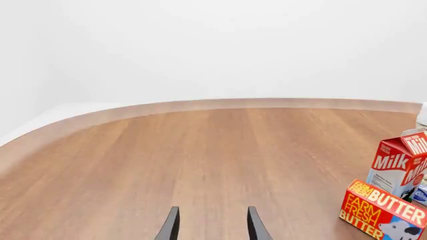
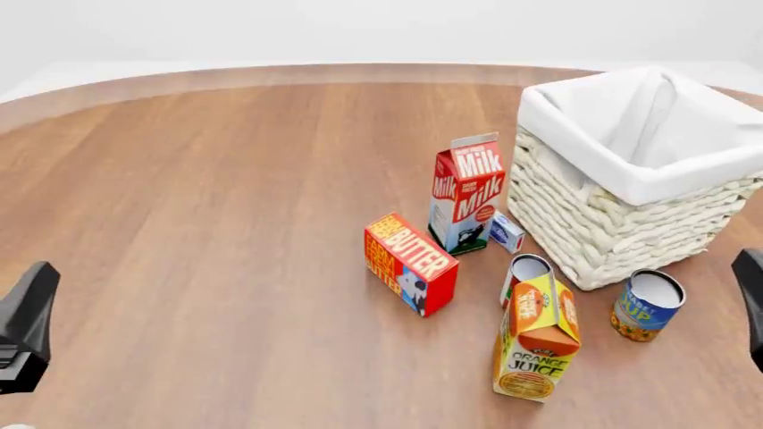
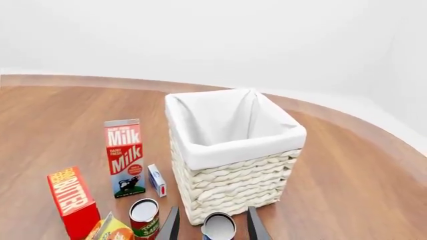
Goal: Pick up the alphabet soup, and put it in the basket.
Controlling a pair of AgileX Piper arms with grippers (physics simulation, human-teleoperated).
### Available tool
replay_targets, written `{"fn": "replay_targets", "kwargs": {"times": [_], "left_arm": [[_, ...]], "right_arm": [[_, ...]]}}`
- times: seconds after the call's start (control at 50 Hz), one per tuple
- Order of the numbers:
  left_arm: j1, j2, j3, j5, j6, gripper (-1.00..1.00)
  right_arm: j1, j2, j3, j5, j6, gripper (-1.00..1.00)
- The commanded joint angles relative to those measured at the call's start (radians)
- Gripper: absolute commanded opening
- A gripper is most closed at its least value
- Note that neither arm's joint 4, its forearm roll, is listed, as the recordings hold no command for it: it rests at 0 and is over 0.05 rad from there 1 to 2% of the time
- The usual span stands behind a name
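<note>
The alphabet soup (image 2: 648, 306), a short can with a blue and orange-yellow label and a pale top, stands upright just in front of the basket (image 2: 620, 174). In the right wrist view the can (image 3: 219, 227) shows low between the two dark fingers of my right gripper (image 3: 213, 227), which is open and holds nothing; the basket (image 3: 233, 185) rises behind it. In the front view the can stands apart from the right arm (image 2: 751, 304) at the edge. My left gripper (image 1: 213, 227) is open over bare wood, far from the can.
Left of the soup stand a red, white and green can (image 2: 524, 273) and an orange juice carton (image 2: 537, 335). A butter box (image 2: 409, 264), a milk carton (image 2: 467, 192) and a small blue-white box (image 2: 507, 231) stand further left. The left arm (image 2: 27, 326) is at the left edge.
</note>
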Motion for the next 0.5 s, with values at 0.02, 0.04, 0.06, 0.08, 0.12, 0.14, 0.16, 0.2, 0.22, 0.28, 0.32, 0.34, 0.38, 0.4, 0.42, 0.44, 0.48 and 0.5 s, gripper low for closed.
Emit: {"fn": "replay_targets", "kwargs": {"times": [0.02,0.04,0.06,0.08,0.12,0.14,0.16,0.2,0.22,0.28,0.32,0.34,0.38,0.4,0.42,0.44,0.48,0.5], "left_arm": [[0.0,0.0,0.0,0.0,0.0,1.0],[0.0,0.0,0.0,0.0,0.0,1.0],[0.0,0.0,0.0,0.0,0.0,1.0],[0.0,0.0,0.0,0.0,0.0,1.0],[0.0,0.0,0.0,0.0,0.0,1.0],[0.0,0.0,0.0,0.0,0.0,1.0],[0.0,0.0,0.0,0.0,0.0,1.0],[0.0,0.0,0.0,0.0,0.0,1.0],[0.0,0.0,0.0,0.0,0.0,1.0],[0.0,0.0,0.0,0.0,0.0,1.0],[0.0,0.0,0.0,0.0,0.0,1.0],[0.0,0.0,0.0,0.0,0.0,1.0],[0.0,0.0,0.0,0.0,0.0,1.0],[0.0,0.0,0.0,0.0,0.0,1.0],[0.0,0.0,0.0,0.0,0.0,1.0],[0.0,0.0,0.0,0.0,0.0,1.0],[0.0,0.0,0.0,0.0,0.0,1.0],[0.0,0.0,0.0,0.0,0.0,1.0]], "right_arm": [[-0.009,0.006,-0.009,0.03,-0.024,1.0],[-0.013,0.005,-0.009,0.03,-0.026,1.0],[-0.013,0.005,-0.009,0.03,-0.026,1.0],[-0.017,0.008,-0.007,0.028,-0.028,1.0],[-0.019,0.009,-0.004,0.029,-0.026,1.0],[-0.022,0.012,-0.001,0.028,-0.031,1.0],[-0.024,0.015,0.002,0.027,-0.034,1.0],[-0.025,0.018,0.007,0.025,-0.039,1.0],[-0.025,0.019,0.01,0.024,-0.042,1.0],[-0.026,0.02,0.014,0.022,-0.049,1.0],[-0.028,0.021,0.018,0.023,-0.052,1.0],[-0.031,0.02,0.022,0.023,-0.055,1.0],[-0.035,0.022,0.029,0.021,-0.06,1.0],[-0.036,0.023,0.032,0.019,-0.061,1.0],[-0.036,0.025,0.035,0.018,-0.061,1.0],[-0.037,0.028,0.04,0.015,-0.065,1.0],[-0.04,0.035,0.05,0.006,-0.07,1.0],[-0.04,0.035,0.05,0.006,-0.07,1.0]]}}
